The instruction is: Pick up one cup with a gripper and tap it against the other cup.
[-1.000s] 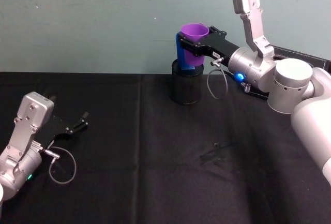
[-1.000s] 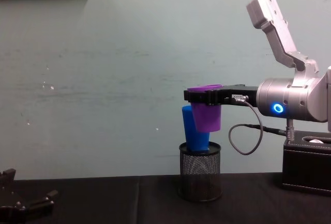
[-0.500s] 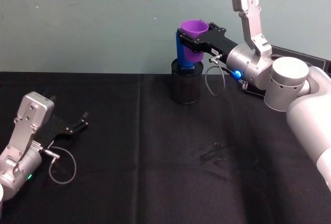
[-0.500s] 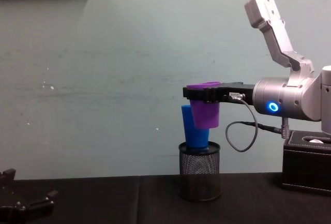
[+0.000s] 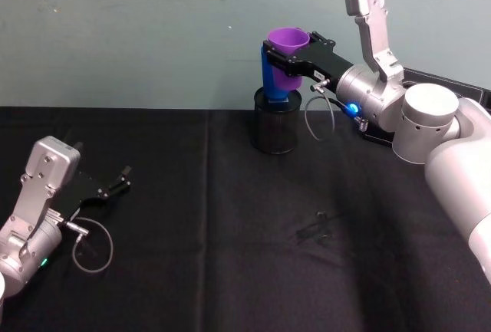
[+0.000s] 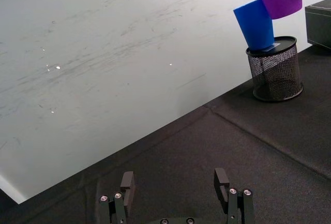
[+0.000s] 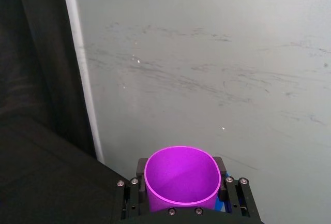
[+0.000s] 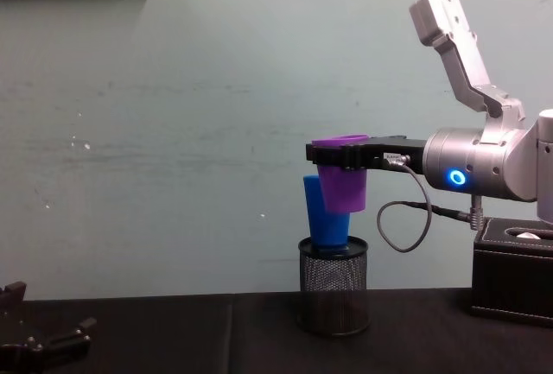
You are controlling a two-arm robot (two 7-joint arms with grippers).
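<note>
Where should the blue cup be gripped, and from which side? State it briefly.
Grip the blue cup on its exposed upper wall, below the rim, coming from the robot's left. The mesh holder supports its narrow base, and the purple cup, clamped in the right gripper, crowds its right side. The left gripper is parked open at the left.

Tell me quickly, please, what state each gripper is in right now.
Left gripper: open, empty, low over the black table.
Right gripper: shut on the purple cup, held up beside the blue cup.
</note>
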